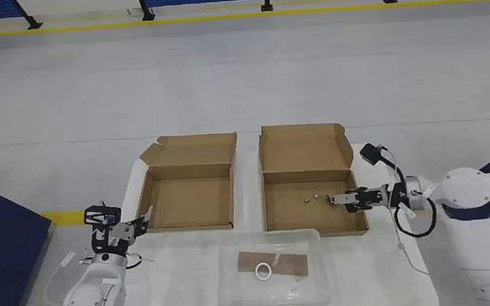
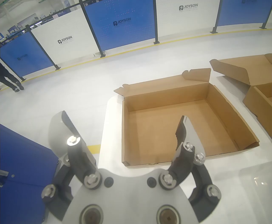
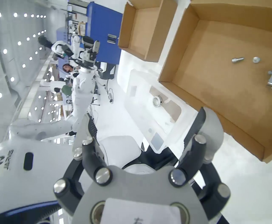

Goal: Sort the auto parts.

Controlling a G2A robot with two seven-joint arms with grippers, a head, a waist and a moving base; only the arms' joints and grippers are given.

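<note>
Two open cardboard boxes stand side by side. The left box is empty. On the floor of the right box lie a small bolt, a round nut and another metal piece. In front of them a clear plastic tray holds a white ring and some small bits. My left gripper hangs open and empty by the left box's near left corner. My right gripper is open and empty over the right box's near right part.
The white table ends just past the boxes and beside each arm. A brown card piece lies in the tray. Both box lids stand open at the far side. A blue panel stands left of the table.
</note>
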